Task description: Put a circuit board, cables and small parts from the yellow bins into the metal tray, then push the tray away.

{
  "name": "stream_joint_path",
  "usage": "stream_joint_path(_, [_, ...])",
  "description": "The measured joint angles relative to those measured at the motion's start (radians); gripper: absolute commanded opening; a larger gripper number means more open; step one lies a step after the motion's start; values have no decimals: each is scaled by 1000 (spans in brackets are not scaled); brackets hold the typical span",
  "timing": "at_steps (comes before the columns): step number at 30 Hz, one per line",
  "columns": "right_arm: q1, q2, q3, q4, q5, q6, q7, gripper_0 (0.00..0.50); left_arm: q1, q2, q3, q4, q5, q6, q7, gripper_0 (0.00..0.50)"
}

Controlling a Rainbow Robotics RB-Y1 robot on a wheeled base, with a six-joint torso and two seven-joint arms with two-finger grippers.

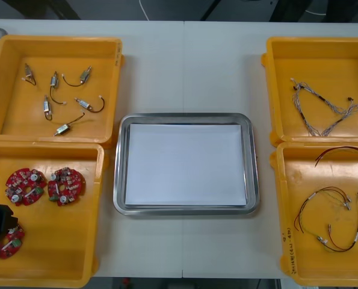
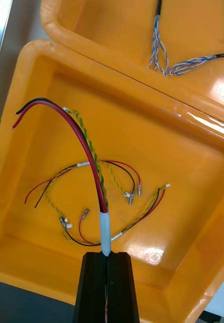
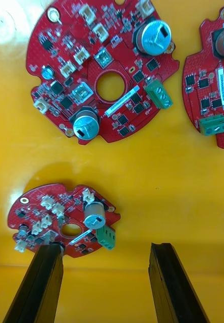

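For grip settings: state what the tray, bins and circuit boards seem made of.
Metal tray: likely stainless steel, shiny rim; white inside, perhaps paper. Yellow bins: glossy moulded plastic, glare spots. Circuit boards: seemingly rigid red-coated laminate with soldered parts; the open left gripper hovers over one. The right gripper, over a bin, holds a cable.

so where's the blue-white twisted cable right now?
Front view: the blue and white cable lies in the far yellow bin on the robot's right, just beyond the near bin of red and yellow cables.

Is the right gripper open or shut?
Shut on a cable: the right gripper pinches its white sleeve between nearly closed fingers, over a bin.
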Motion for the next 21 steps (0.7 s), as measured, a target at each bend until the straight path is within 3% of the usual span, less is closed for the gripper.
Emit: stream_joint_path(21, [-56, -10, 66, -1, -19, 0, 56, 0, -9, 0, -79, 74, -42, -97, 0, 500])
